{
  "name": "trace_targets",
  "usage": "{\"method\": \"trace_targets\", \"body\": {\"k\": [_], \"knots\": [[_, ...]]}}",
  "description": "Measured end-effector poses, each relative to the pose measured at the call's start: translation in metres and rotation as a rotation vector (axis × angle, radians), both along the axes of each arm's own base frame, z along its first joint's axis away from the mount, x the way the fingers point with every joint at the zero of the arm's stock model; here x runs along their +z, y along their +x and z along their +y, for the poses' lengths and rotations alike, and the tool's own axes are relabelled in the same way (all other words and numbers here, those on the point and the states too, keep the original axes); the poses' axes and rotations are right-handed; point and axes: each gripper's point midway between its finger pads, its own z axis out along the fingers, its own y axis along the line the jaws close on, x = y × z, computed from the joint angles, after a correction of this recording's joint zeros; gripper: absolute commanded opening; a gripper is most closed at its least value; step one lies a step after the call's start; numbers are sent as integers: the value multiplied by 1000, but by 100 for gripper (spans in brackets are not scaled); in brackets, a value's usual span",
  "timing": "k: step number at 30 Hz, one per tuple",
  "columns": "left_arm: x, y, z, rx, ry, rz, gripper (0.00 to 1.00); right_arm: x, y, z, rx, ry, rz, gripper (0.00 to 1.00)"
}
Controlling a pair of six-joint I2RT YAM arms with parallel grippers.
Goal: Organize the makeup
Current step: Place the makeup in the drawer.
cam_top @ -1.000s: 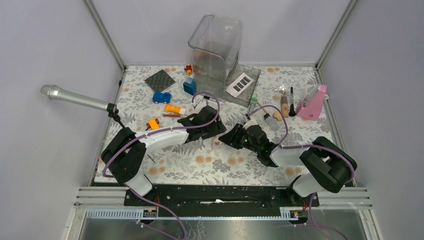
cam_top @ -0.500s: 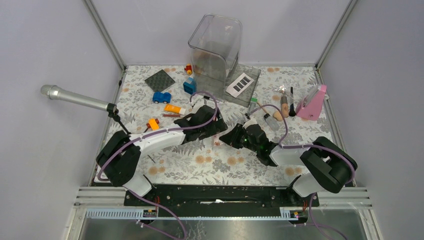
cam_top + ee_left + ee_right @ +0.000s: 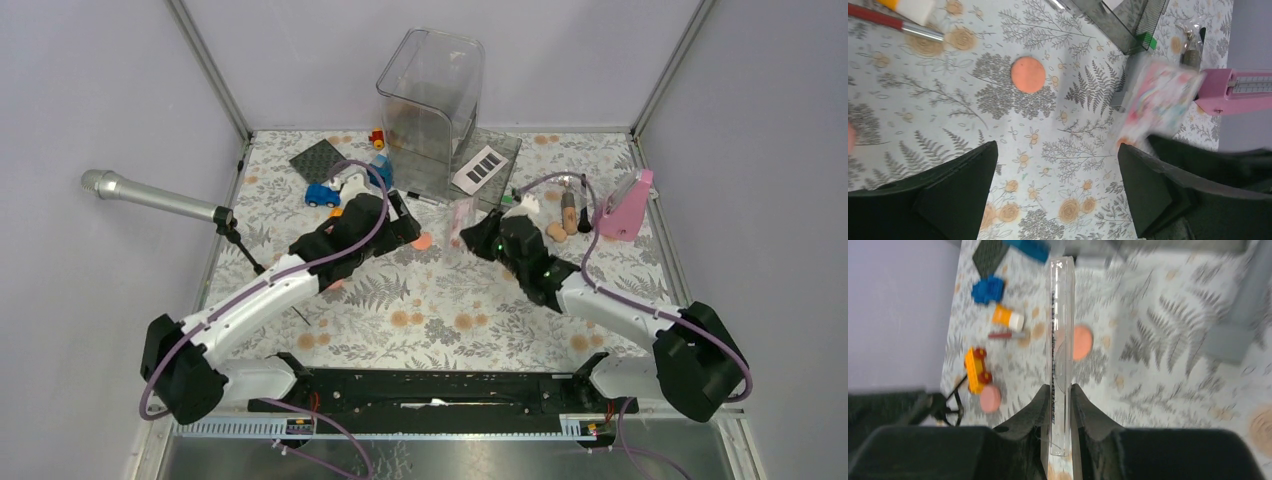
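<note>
my right jaws pinch clear pink-shade plastic palette [image 3: 1059,330] edge-on, above counter, nearer far edge | my left jaws spread, beside coral-pink round disc [image 3: 1028,74] | risk: thin end-grip, palette may pivot, slip

Open mat [image 3: 450,310] centre, coral disc [image 3: 423,241], bin [image 3: 432,95] beyond

Floral table [image 3: 440,310] bears a coral disc [image 3: 423,241], blue toy car [image 3: 321,195], dark studded plate [image 3: 318,160], brushes [image 3: 569,212], pink case [image 3: 625,210]
</note>
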Motion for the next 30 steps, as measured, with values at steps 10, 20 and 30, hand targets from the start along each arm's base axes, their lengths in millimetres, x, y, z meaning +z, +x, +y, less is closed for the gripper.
{"method": "trace_targets", "body": {"k": [10,20,30], "knots": [[14,-24,50,47,125,-17,99,17,122,-72,-276,-74,23,12],[1,-35,81,80,189,4,99,-12,225,-63,-267,-90,86,14],[0,-37,93,96,206,-2,99,-42,278,-55,-255,-116,113,15]]}}
